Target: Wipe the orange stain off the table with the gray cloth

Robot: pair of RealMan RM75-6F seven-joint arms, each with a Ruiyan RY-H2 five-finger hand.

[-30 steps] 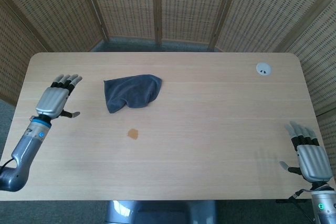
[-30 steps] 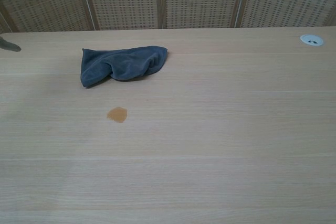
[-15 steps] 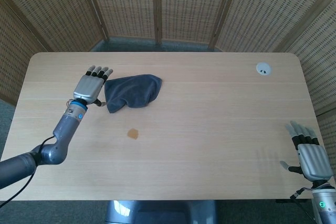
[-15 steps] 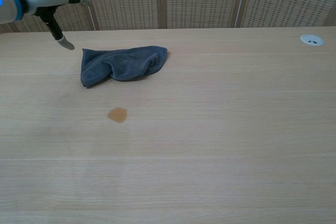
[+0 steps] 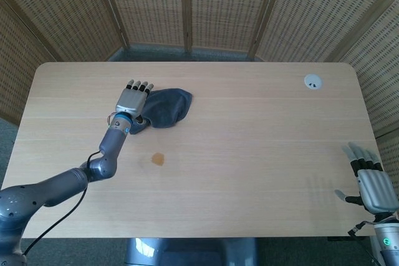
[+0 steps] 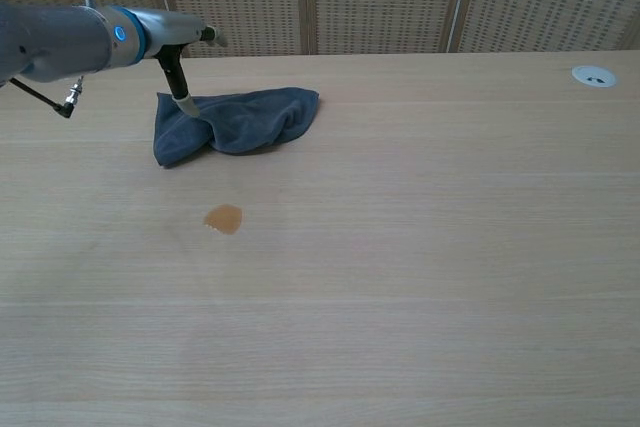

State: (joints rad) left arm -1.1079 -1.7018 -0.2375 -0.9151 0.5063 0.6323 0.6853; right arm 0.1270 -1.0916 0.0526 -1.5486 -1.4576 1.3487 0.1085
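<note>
The gray cloth [image 5: 167, 108] [image 6: 245, 119] lies crumpled on the far left half of the wooden table [image 5: 249, 147]. A small orange stain [image 5: 158, 159] [image 6: 224, 218] sits on the bare wood just in front of it. My left hand [image 5: 133, 99] [image 6: 176, 29] hovers flat over the cloth's left end, fingers straight and apart, gripping nothing. In the chest view its thumb [image 6: 179, 82] points down to the cloth's left edge. My right hand [image 5: 372, 182] stays at the front right corner of the table, fingers spread and empty; the chest view does not show it.
A white cable grommet [image 5: 313, 81] [image 6: 594, 75] is set in the far right corner of the table. Woven wicker screens [image 5: 187, 4] stand behind the table and along both sides.
My left hand has swept right from the table's left edge and now hangs over the cloth's left end. The cloth, the stain and the right hand have barely moved.
</note>
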